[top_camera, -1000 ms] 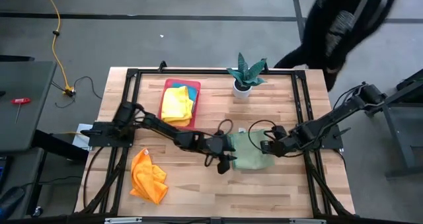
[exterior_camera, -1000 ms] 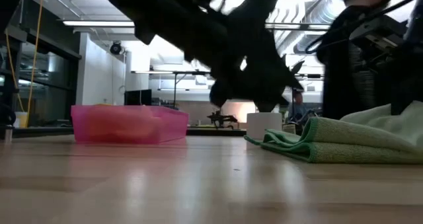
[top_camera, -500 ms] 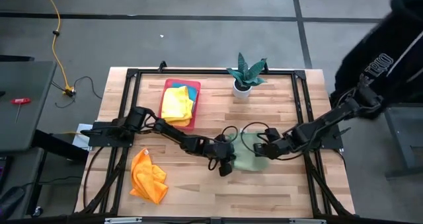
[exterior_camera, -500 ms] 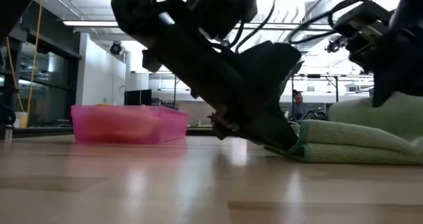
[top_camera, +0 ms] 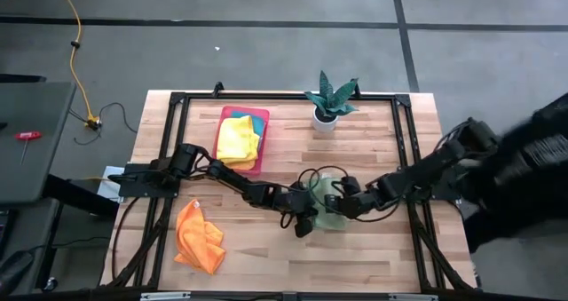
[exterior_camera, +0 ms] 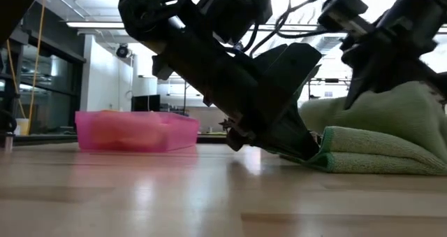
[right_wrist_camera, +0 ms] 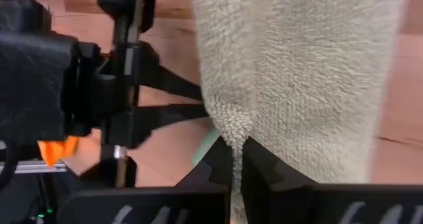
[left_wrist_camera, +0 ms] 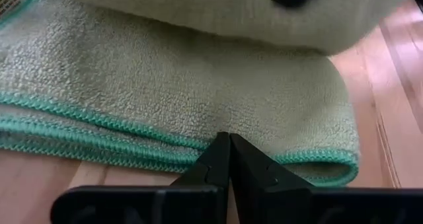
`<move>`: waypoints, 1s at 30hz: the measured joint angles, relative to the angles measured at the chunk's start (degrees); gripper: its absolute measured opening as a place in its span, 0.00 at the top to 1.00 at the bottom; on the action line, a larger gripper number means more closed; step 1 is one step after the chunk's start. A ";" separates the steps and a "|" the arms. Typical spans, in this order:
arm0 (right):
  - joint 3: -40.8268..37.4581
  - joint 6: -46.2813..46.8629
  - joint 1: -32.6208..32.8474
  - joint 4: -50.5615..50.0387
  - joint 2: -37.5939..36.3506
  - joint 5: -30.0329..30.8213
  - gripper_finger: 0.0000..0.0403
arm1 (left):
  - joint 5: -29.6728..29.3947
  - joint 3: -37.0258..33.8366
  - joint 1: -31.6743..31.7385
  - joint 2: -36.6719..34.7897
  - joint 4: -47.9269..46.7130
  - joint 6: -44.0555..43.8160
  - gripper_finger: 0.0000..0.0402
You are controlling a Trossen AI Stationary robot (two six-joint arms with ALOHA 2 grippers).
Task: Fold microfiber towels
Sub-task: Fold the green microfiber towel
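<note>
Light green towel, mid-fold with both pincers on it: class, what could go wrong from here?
1. The right pincer holds only a small pinch of the light green towel; it might slip and drop the flap.
2. The left pincer pins just the towel's edge, so the lower layers could drag.

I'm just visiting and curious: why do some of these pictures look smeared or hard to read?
High view: a dark shape at the right edge is motion-blurred. Low view: bright ceiling lights behind turn the arms into silhouettes, and the wooden table shows a soft sheen. Right wrist view: the light green towel sits so close that it looks soft; the left arm behind is blurry.
</note>
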 joint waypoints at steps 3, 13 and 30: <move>1.09 0.02 -0.50 1.71 3.19 0.05 1.00 | 0.09 0.00 0.00 0.00 -0.10 0.47 1.00; 3.84 6.76 -0.50 3.53 7.63 7.42 1.00 | 0.85 -0.13 1.00 -1.78 -4.20 1.68 1.00; 3.75 3.29 -0.51 2.77 6.44 7.04 0.59 | 5.18 -0.13 2.31 -4.92 -13.36 7.18 1.00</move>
